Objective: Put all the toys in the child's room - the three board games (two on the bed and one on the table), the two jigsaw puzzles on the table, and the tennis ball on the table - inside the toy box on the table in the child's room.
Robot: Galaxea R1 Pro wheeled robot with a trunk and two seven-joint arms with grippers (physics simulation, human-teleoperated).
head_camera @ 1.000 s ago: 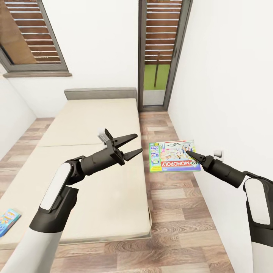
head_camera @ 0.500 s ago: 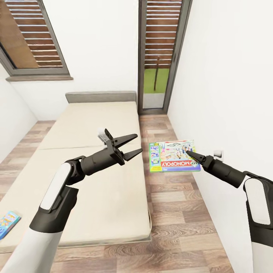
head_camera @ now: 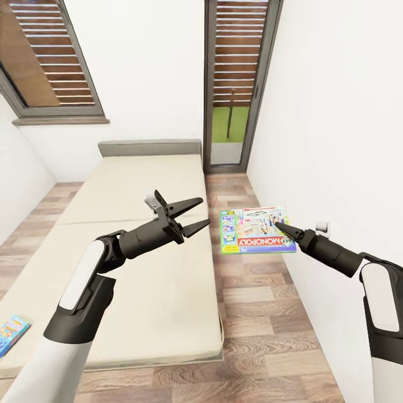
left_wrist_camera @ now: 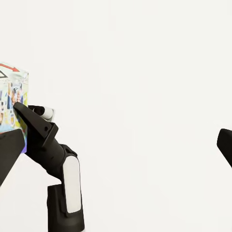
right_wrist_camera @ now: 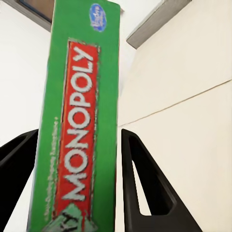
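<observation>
- Beige mattress of the bed fills the head view from nine to twelve o'clock, grey headboard at the far end, wood-plank floor running beside it.
- Monopoly box hangs at about three o'clock of centre, above the floor, clamped along one edge by the right gripper; the wrist view shows its green edge between the two fingers, so that pincer is closed on the box.
- Left gripper hovers over the mattress near centre, its jaws spread wide and holding nothing.
- A smaller blue box lies at the mattress edge at about eight o'clock, not yet collected.
- My judgement: the step in hand is carrying the box to the bin, which these views do not include. The grip is on one thin edge, so the box could swing or slip; keep the wrist steady, turn slowly, and mind the wall close on the right.
</observation>
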